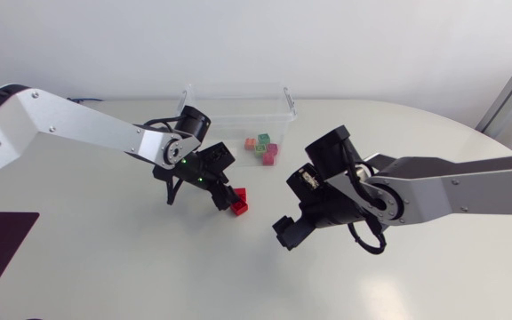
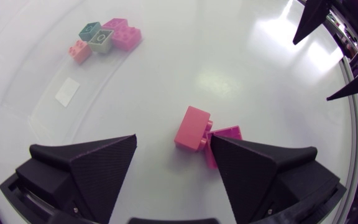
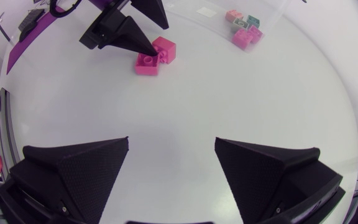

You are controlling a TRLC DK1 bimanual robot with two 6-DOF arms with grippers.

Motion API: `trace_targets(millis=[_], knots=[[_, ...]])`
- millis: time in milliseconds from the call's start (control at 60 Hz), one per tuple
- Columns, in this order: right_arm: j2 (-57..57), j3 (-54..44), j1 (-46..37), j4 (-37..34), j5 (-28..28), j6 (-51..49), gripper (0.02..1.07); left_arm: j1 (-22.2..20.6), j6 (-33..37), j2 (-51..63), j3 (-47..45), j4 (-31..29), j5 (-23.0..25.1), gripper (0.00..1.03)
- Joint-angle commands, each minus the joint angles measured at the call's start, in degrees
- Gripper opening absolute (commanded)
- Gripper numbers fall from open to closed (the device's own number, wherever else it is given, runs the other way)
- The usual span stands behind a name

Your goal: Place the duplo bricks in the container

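My left tool [image 2: 173, 146] hangs released over the counter [image 1: 105, 267], fingers straddling a pair of pinkish-red bricks [image 2: 192, 126]. The pair sits off-centre, crowding one finger; whether it touches, I cannot tell. In the head view the pair lies at four o'clock from that tool's wrist. The clear container [image 1: 284, 105], holding several bricks [image 1: 261, 147], stands at twelve o'clock from the pair. The nearer brick's long axis runs roughly along the fingers, so I judge closing would pinch its short width. My right tool [image 3: 172, 142], released and empty, waits at four o'clock, well apart; left is nearer.
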Motion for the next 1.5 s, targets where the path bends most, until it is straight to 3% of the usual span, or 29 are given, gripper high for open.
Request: trace_targets(millis=[0, 300, 700, 1250, 1283, 1300, 1317, 1367, 1483], knots=[[1.3, -0.3, 0.7, 0.0, 0.4, 0.6, 1.02, -0.8, -0.3, -2.8, -3.2, 0.1, 0.3, 0.83], [1.0, -0.7, 1.0, 0.0, 0.4, 0.7, 1.02, -4.7, 0.1, -7.1, -8.6, 0.0, 0.2, 0.83], [1.5, -0.8, 1.4, 0.0, 0.3, 0.7, 1.02, -1.5, 0.5, -5.2, -1.7, 0.5, 0.2, 0.83], [3.4, 0.4, 3.1, 0.0, 0.5, 0.6, 1.02, -2.7, 2.8, 2.5, 1.7, 0.5, 0.2, 0.82], [3.4, 0.5, 3.4, 0.0, 0.5, 0.4, 1.02, -2.9, 3.0, 2.9, 1.8, 0.5, 0.2, 0.74], [3.5, 0.6, 3.5, 0.0, 0.5, 0.4, 1.02, -3.0, 3.2, 3.1, 1.9, 0.5, 0.1, 0.63], [3.5, 0.6, 3.5, 0.0, 0.5, 0.3, 1.02, -3.1, 3.2, 3.3, 2.0, 0.5, 0.2, 0.58], [3.5, 0.8, 3.5, -0.1, 0.5, 0.0, 1.02, -3.1, 3.4, 3.7, 2.2, 0.5, 0.2, 0.54], [3.5, 1.0, 3.5, -0.1, 0.5, 0.0, 1.02, -2.9, 3.9, 3.5, 2.0, 0.5, 0.3, 0.34]])
